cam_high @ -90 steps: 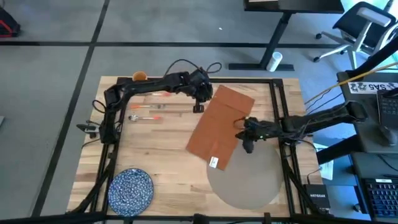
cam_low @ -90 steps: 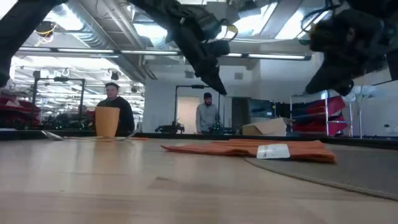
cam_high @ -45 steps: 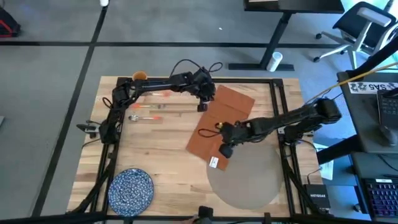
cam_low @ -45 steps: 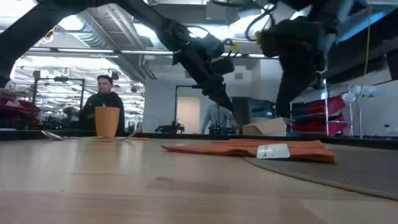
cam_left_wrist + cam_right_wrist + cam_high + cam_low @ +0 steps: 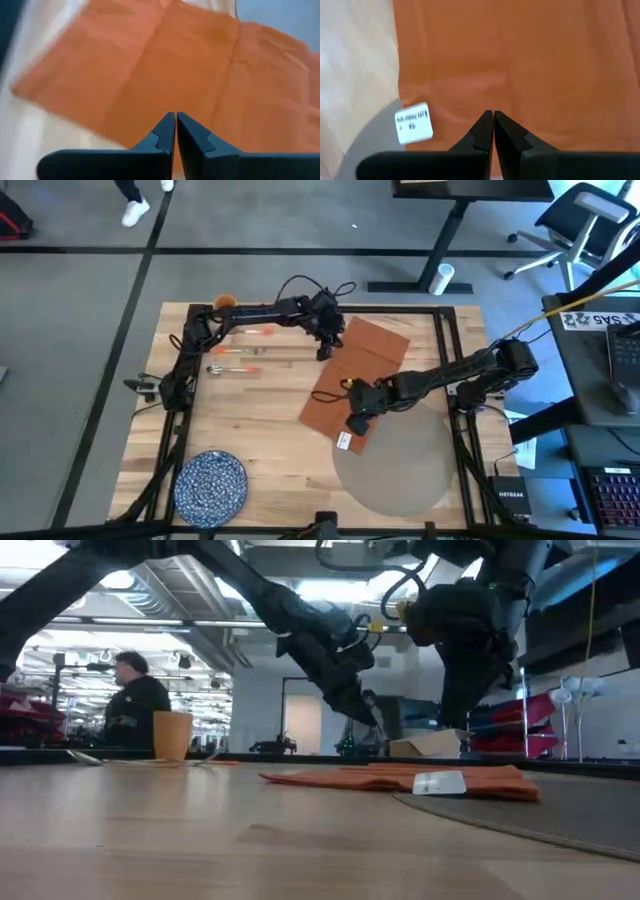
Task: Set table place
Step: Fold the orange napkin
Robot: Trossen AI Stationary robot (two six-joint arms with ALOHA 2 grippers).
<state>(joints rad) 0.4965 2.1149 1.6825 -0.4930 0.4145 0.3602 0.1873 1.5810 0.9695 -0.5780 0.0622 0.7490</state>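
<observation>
Napkin (image 5: 355, 385) overlaps the far edge of the placemat (image 5: 400, 470) at the table's (image 5: 270, 450) near right corner, likely why both arms hover over it. Left gripper (image 5: 175, 131) and right gripper (image 5: 493, 128) pinched closed, empty. Napkin hides part of the placemat's rim; contact height unclear.

Table (image 5: 260, 450): light wooden plank top, rectangular, black frame rails along edges. Place (image 5: 400, 475): large flat round grey-beige mat, lying flat at the table's near right area, far-left edge partly covered by a rust-red napkin (image 5: 355, 385) with white tag
</observation>
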